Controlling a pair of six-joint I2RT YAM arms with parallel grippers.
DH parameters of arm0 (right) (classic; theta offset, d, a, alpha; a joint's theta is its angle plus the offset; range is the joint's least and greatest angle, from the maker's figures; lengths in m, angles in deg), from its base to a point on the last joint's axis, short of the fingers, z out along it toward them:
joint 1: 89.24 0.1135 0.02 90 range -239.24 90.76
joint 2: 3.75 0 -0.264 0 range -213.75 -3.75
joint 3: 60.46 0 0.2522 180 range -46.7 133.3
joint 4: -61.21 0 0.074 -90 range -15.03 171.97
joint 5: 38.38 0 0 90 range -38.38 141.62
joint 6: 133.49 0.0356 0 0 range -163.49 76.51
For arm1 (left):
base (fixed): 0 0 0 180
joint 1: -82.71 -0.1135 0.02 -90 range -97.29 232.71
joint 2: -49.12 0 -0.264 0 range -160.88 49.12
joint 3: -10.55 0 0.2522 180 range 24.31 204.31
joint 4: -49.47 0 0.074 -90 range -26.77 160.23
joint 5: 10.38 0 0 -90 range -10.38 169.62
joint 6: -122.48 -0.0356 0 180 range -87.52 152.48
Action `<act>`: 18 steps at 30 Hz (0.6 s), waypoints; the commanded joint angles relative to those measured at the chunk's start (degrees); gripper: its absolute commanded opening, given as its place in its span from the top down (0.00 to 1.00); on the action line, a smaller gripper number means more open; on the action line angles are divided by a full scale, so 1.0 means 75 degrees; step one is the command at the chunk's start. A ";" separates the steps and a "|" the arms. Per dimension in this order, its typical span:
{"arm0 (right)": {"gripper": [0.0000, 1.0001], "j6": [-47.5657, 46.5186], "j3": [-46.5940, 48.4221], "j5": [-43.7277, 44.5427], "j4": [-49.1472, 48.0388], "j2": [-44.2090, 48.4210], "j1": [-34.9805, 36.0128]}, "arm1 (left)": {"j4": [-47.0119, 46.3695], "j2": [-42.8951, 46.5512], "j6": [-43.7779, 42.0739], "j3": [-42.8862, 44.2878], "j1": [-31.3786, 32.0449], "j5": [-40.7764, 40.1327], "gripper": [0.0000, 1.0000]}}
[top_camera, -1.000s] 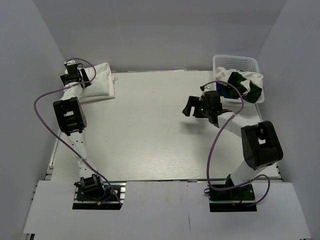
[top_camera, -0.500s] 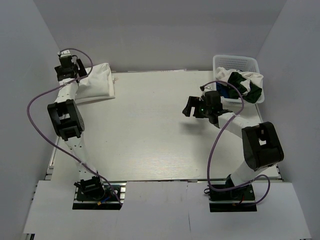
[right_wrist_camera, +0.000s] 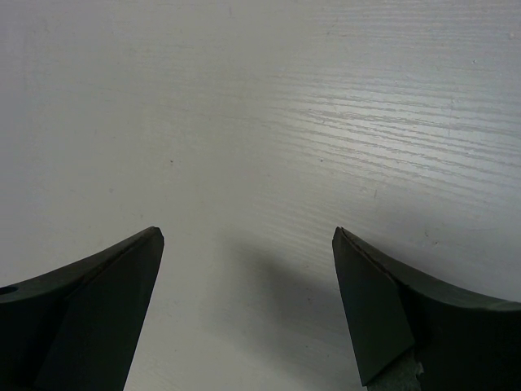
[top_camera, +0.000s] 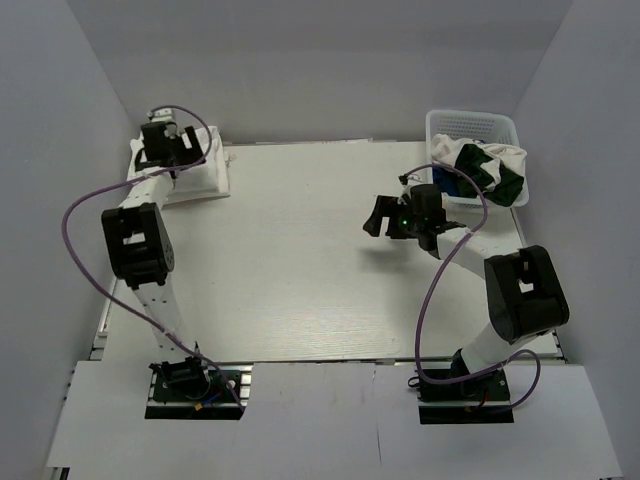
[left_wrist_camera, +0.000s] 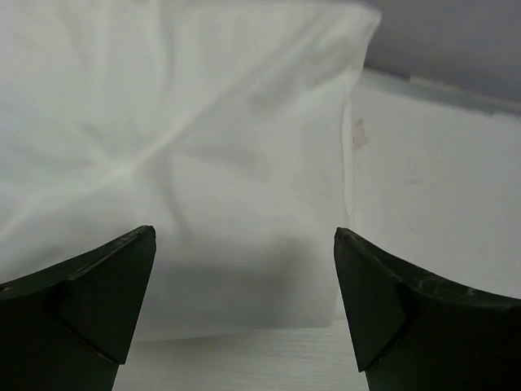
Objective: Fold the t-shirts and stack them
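A folded white t-shirt [top_camera: 208,172] lies in the table's far left corner and fills most of the left wrist view [left_wrist_camera: 195,122]. My left gripper [top_camera: 176,150] hovers over its left part, open, with nothing between its fingers [left_wrist_camera: 98,285]. My right gripper [top_camera: 381,216] stands open over bare table right of centre, and its wrist view [right_wrist_camera: 244,269] shows only the white tabletop. More t-shirts sit crumpled in the basket: a white one [top_camera: 503,156], a dark green one [top_camera: 488,172] and a bit of blue one [top_camera: 446,181].
A white plastic lattice basket [top_camera: 470,124] stands at the far right corner. Grey walls close in the table on the left, back and right. Purple cables loop from both arms.
My left gripper swung out toward the left wall and then came back right over the folded white t-shirt. The right arm has stayed put.
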 commanded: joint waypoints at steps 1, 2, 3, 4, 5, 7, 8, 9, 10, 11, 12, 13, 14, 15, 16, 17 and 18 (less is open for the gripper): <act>0.10 -0.0078 0.0077 -0.0193 -0.0366 -0.0157 0.0006 | 0.0479 -0.0926 -0.0233 0.0160 0.0448 0.0537 0.00; 0.10 -0.0067 0.0089 -0.0194 -0.0354 -0.0227 -0.0006 | 0.0678 -0.1195 -0.0234 0.0383 0.0518 0.0537 0.00; 0.10 -0.0067 0.0182 -0.0182 -0.0308 -0.0274 -0.0006 | 0.1132 -0.1465 -0.0315 0.0617 0.0611 0.0676 0.00; 0.10 -0.0090 0.0229 -0.0124 -0.0179 -0.0332 -0.0017 | 0.1334 -0.1873 -0.0409 0.1037 0.0612 0.0817 0.00; 0.10 -0.0113 0.0241 -0.0123 -0.0167 -0.0333 -0.0017 | 0.1498 -0.2005 -0.0410 0.1204 0.0612 0.0818 0.00; 0.10 -0.0137 0.0242 -0.0065 -0.0178 -0.0345 0.0018 | 0.1605 -0.2006 -0.0492 0.1311 0.0694 0.0678 0.00; 0.10 -0.0148 0.0253 -0.0041 -0.0178 -0.0368 0.0006 | 0.1605 -0.1937 -0.0585 0.1311 0.0694 0.0562 0.00; 0.10 -0.0160 0.0253 -0.0006 -0.0178 -0.0357 0.0006 | 0.1513 -0.1634 -0.0702 0.1207 0.0694 0.0560 0.00; 0.10 -0.0183 0.0265 -0.0006 -0.0201 -0.0380 -0.0017 | 0.1291 -0.1446 -0.0772 0.0997 0.0694 0.0352 0.00; 0.10 -0.0184 0.0300 -0.0006 -0.0190 -0.0391 -0.0006 | 0.1196 -0.1247 -0.0773 0.0913 0.0694 0.0257 0.00; 0.10 -0.0172 0.0300 -0.0018 -0.0178 -0.0380 -0.0006 | 0.1044 -0.0839 -0.0877 0.0762 0.0694 0.0093 0.00; 0.10 -0.0184 0.0300 -0.0041 -0.0178 -0.0403 -0.0006 | 0.0973 -0.0637 -0.0878 0.0679 0.0694 -0.0001 0.00; 0.10 -0.0172 0.0347 -0.0053 -0.0167 -0.0427 0.0006 | 0.0973 -0.0450 -0.0878 0.0609 0.0694 -0.0095 0.00; 0.10 -0.0160 0.0347 -0.0088 -0.0190 -0.0427 -0.0006 | 0.0857 -0.0285 -0.0878 0.0515 0.0578 -0.0165 0.00; 0.10 -0.0172 0.0370 -0.0100 -0.0167 -0.0473 -0.0017 | 0.0763 -0.0040 -0.0878 0.0514 0.0577 -0.0166 0.00; 0.10 -0.0160 0.0452 -0.0123 -0.0143 -0.0543 -0.0006 | 0.0646 0.0044 -0.0797 0.0514 0.0415 -0.0549 0.00; 0.10 -0.0160 0.0452 -0.0146 -0.0143 -0.0590 -0.0006 | 0.0644 0.0044 -0.0796 0.0514 0.0413 -0.0820 0.00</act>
